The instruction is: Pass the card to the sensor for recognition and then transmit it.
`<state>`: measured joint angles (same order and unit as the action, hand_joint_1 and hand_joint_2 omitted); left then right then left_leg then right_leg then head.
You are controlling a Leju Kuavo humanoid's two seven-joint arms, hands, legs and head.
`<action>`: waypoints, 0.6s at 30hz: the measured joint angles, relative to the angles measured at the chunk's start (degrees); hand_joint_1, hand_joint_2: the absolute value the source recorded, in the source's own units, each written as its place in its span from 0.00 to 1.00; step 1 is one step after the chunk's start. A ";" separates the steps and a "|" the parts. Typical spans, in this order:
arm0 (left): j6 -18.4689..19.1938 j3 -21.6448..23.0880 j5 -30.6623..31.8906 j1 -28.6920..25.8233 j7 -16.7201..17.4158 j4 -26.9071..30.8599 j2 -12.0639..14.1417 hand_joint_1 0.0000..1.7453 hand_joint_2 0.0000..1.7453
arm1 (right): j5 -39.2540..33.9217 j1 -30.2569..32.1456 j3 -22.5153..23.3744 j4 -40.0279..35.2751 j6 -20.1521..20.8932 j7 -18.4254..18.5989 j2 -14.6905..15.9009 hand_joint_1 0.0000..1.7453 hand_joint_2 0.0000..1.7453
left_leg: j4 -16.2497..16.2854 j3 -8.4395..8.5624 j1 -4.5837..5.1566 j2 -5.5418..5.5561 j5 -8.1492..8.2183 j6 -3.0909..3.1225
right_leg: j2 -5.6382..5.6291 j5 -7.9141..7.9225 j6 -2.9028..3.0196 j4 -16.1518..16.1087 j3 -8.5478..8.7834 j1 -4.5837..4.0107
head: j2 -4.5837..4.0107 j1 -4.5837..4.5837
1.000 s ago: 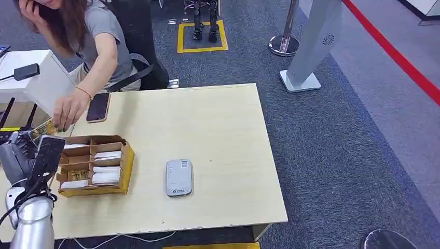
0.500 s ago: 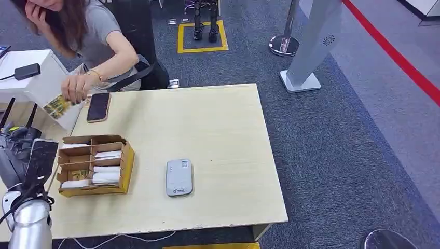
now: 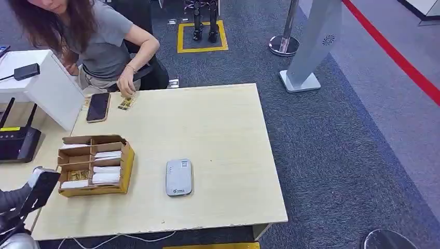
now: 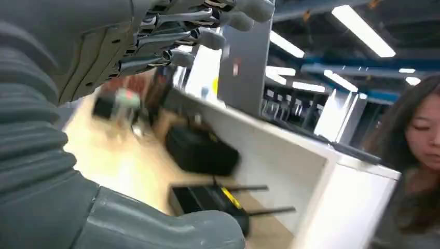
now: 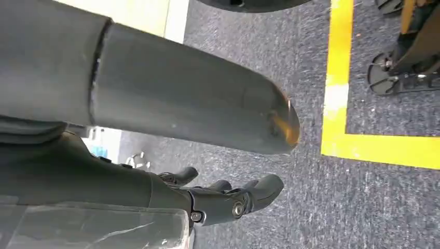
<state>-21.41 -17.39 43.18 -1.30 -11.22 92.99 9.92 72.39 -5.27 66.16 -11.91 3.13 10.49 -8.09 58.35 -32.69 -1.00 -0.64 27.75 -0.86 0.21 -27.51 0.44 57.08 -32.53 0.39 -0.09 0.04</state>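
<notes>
Left hand [image 3: 23, 194] sits low at the near left corner of the table [image 3: 218, 135], off its edge; in the left wrist view its fingers [image 4: 207, 36] are spread apart with nothing between them, so it is released. Right hand [image 5: 228, 199] hangs beside the robot's body over grey carpet [image 5: 270, 67] near a yellow floor line [image 5: 337, 98]; fingers are loosely curled and apart, holding nothing. On the table, nearest the left hand, a cardboard box [image 3: 93, 165] with divided compartments holds white cards, with one patterned card in a near-left compartment. Right of the box, apart from it, lies the grey sensor [image 3: 179, 177], flat, nothing on it. Left of the table a black router [image 3: 18, 142] with two antennas stands on an adjoining, level surface. At the far left part of the table a phone [image 3: 97, 107] lies face up. Just right of it, the card [image 3: 126, 102], yellow-patterned, lies at the far table edge under the fingertips of a person's hand [image 3: 126, 85]. The person, seated behind the table in a grey top, leans forward. Beyond, a white post base [image 3: 301, 80] stands on the carpet.
</notes>
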 joint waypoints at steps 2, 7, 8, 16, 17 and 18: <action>-1.17 -0.66 4.13 -2.73 1.34 2.11 0.37 0.00 1.00 | -0.02 0.01 0.15 0.00 -0.15 0.29 0.00 0.00 0.00 | 0.00 0.00 0.00 0.01 0.00 0.00 | 0.00 0.00 0.00 0.00 0.00 0.00 | 0.00 -0.02; -1.93 -2.54 13.05 -7.30 3.85 5.87 1.25 0.00 1.00 | -0.15 0.09 0.46 0.00 -0.44 0.59 0.00 0.00 0.00 | 0.00 -0.01 -0.01 0.05 0.00 0.00 | 0.06 -0.01 -0.01 0.00 0.01 -0.01 | 0.00 -0.02; -1.80 -2.93 14.78 -7.84 4.30 6.39 1.42 0.00 1.00 | -0.20 0.08 0.57 0.00 -0.50 0.55 0.00 0.00 0.00 | 0.00 -0.01 -0.02 0.05 0.00 0.00 | 0.06 -0.01 -0.01 0.00 0.01 -0.01 | 0.00 0.00; 3.24 -3.78 26.89 -9.85 9.60 8.31 4.04 0.00 1.00 | -0.72 0.01 0.88 0.00 -0.72 0.18 0.00 0.00 0.00 | 0.00 0.03 -0.02 0.08 -0.01 -0.01 | 0.08 -0.01 -0.01 0.00 0.01 -0.01 | 0.00 -0.04; 4.49 -3.57 27.92 -9.72 10.08 8.31 4.52 0.00 1.00 | -0.85 0.01 0.88 0.00 -0.74 0.16 0.00 0.00 0.00 | 0.00 0.04 -0.02 0.06 -0.01 -0.01 | 0.07 -0.01 -0.01 0.00 0.01 -0.01 | 0.00 -0.04; 5.24 -3.16 28.56 -9.50 10.59 8.27 5.10 0.00 1.00 | -0.83 0.01 0.90 0.00 -0.74 0.16 0.00 0.00 0.00 | 0.00 0.04 -0.02 0.06 -0.01 -0.01 | 0.07 -0.01 -0.01 0.00 0.00 -0.01 | 0.00 -0.04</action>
<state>-16.17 -20.55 71.74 -10.80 -0.63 101.26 15.03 71.56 -5.26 67.06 -11.91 2.38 10.64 -8.09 58.35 -32.64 -1.02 -0.58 27.74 -0.87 0.27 -27.52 0.42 57.07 -32.53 0.39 -0.09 0.00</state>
